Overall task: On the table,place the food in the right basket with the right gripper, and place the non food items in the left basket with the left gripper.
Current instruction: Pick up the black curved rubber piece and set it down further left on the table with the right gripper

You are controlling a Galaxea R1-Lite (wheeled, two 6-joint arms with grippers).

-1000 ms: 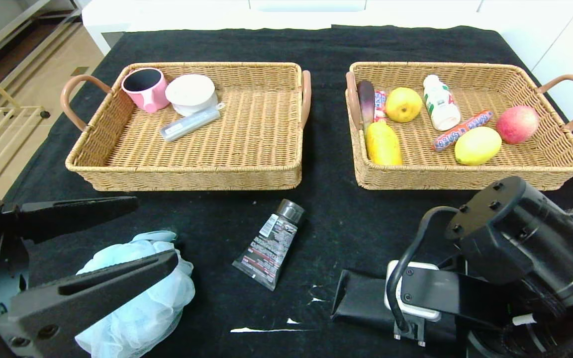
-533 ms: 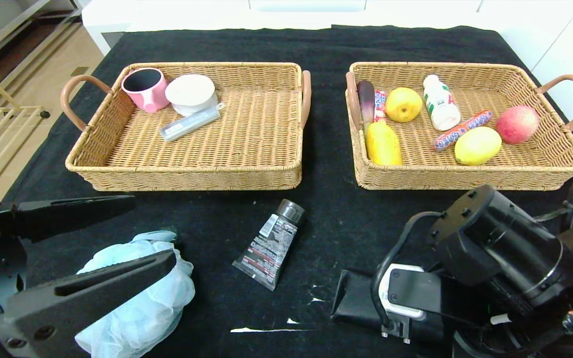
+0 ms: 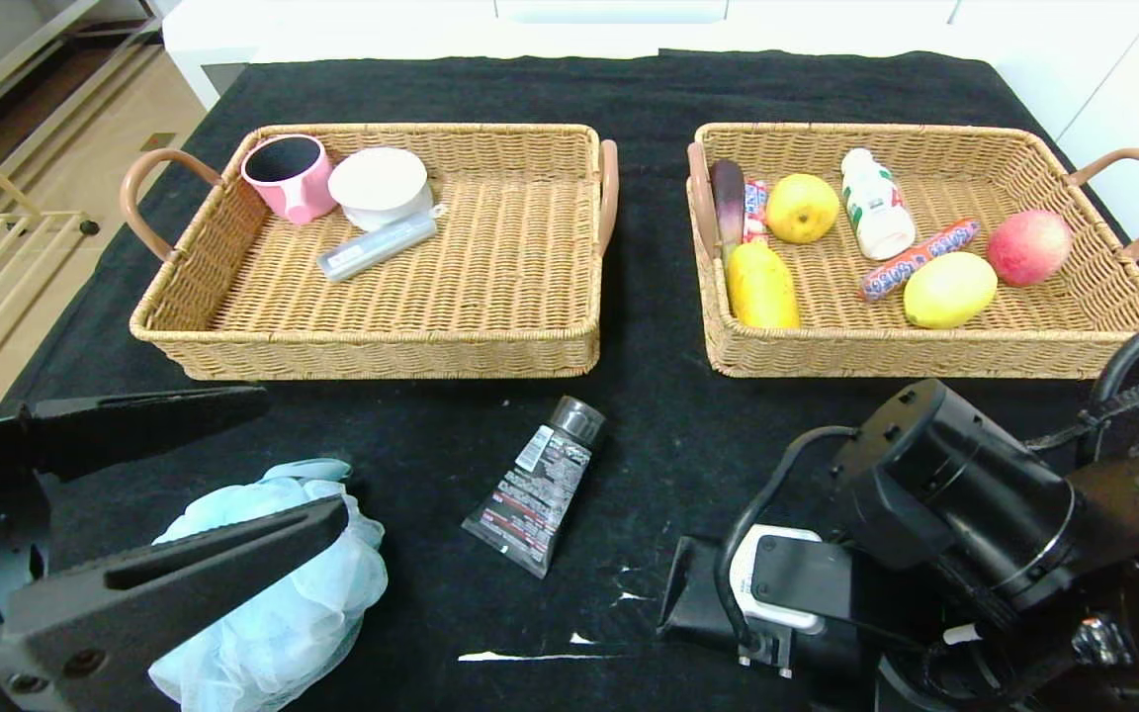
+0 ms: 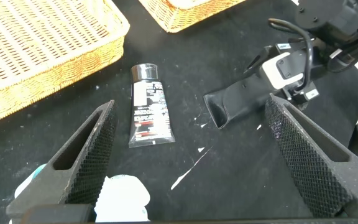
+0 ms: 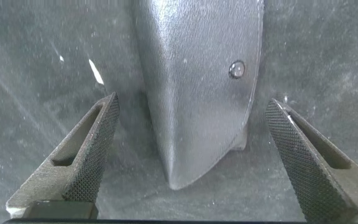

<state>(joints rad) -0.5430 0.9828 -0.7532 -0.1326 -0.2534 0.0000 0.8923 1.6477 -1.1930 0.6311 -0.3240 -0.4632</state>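
Note:
A black pouch (image 3: 713,593) lies on the black cloth at the front right. My right gripper (image 5: 192,102) is open, one finger on each side of the pouch (image 5: 197,74), just above the cloth. In the head view its fingers are hidden under the right arm's wrist (image 3: 955,504). A grey and black tube (image 3: 535,485) lies at front centre. A light blue bath pouf (image 3: 283,603) lies at front left. My left gripper (image 3: 307,460) is open and empty above the pouf. The left wrist view shows the tube (image 4: 149,115), the pouch (image 4: 241,106) and part of the pouf (image 4: 120,196) between the open fingers (image 4: 86,155).
The left basket (image 3: 382,346) holds a pink cup (image 3: 285,176), a white bowl (image 3: 379,186) and a clear case (image 3: 377,247). The right basket (image 3: 925,351) holds several fruits, a small bottle (image 3: 876,203) and a candy roll (image 3: 916,259). White marks (image 3: 530,655) lie on the cloth's front edge.
My right arm has moved left and lower over the black pouch. The left gripper has not moved. The objects have not moved.

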